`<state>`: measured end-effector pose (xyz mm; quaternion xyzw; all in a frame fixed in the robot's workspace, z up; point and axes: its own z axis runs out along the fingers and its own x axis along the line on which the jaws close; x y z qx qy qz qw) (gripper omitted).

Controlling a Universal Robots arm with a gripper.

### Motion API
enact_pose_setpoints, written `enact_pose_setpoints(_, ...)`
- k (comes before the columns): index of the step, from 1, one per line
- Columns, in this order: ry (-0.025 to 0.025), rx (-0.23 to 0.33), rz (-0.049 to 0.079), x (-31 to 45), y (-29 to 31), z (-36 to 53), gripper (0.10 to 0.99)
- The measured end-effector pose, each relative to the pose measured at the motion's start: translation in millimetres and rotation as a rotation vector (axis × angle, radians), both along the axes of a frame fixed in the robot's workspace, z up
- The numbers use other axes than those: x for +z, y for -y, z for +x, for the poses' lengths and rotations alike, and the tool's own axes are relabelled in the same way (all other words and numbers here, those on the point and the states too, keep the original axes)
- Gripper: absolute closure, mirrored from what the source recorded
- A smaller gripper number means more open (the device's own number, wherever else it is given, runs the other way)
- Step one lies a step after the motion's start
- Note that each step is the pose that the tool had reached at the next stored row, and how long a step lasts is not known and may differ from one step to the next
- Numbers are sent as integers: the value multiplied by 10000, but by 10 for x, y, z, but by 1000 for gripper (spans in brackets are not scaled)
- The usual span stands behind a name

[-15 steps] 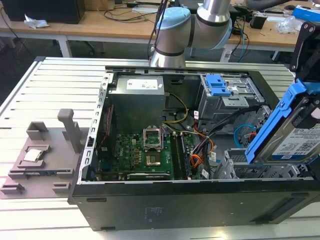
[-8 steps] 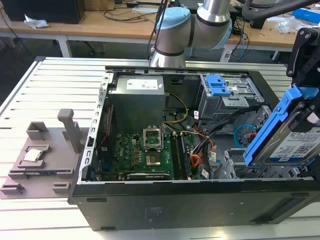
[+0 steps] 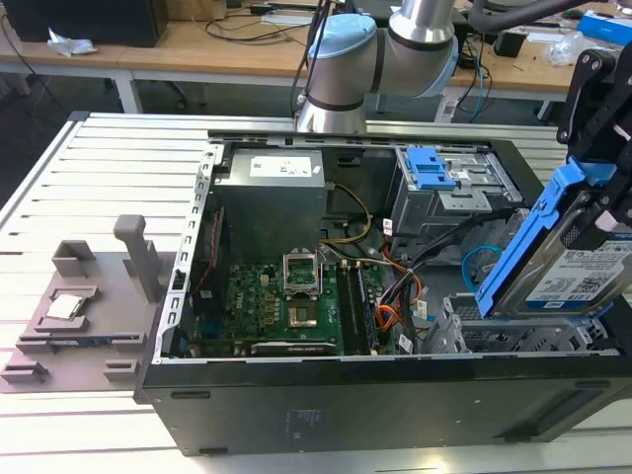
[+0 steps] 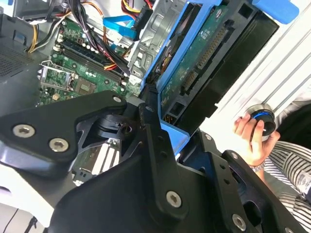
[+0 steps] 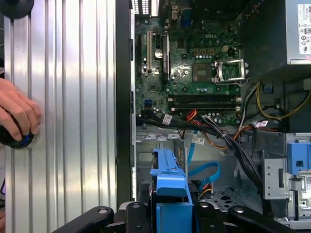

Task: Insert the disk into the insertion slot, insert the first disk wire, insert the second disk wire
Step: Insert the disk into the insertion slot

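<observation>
- We see the gripper (image 5: 171,213) clenched on the disk (image 3: 583,272), with its black fingers (image 4: 150,141) pressing the blue frame from both sides.
- In the exterior view the disk hangs tilted, white label facing us, at the right end of the open computer case (image 3: 346,405).
- Its lower edge sits right at the top of the insertion slot (image 3: 474,336), the perforated silver cage in the case's near right corner. We cannot tell whether the two touch.
- Just beyond the cage a blue flat cable (image 3: 474,262) loops loose, and a bundle of black, red and orange wires (image 5: 218,131) runs from the green circuit board (image 3: 286,306) toward it.
- Further back stands a grey bay with blue latch tabs (image 3: 432,170), and to the exterior view's left of it a grey power supply box (image 3: 272,183).
- The case lies on a ribbed metal table (image 3: 59,197), with a grey holder (image 3: 89,306) on the exterior view's left, apart from the case.
- Beside the case, a person's hand (image 5: 17,114) rests on a round dark knob (image 4: 262,119) with a blue ring on the table; a striped sleeve (image 4: 286,165) shows in the second wrist view.
</observation>
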<state>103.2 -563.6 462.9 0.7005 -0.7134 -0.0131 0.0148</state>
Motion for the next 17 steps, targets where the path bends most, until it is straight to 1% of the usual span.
enact_pose_setpoints(9, 0, 0, -1, -58, -1, 0, 718)
enact_pose_setpoints(11, 0, 0, -2, -87, -1, 0, 718)
enact_pose_setpoints(12, 0, -1, -1, -101, -8, -13, 718)
enact_pose_setpoints(13, 0, 0, 1, -109, -28, -24, 718)
enact_pose_setpoints(14, 0, 2, -2, -125, -61, -33, 718)
enact_pose_setpoints(16, 0, 0, -1, -151, -97, -39, 718)
enact_pose_setpoints(17, 0, 0, -1, -158, -105, -40, 718)
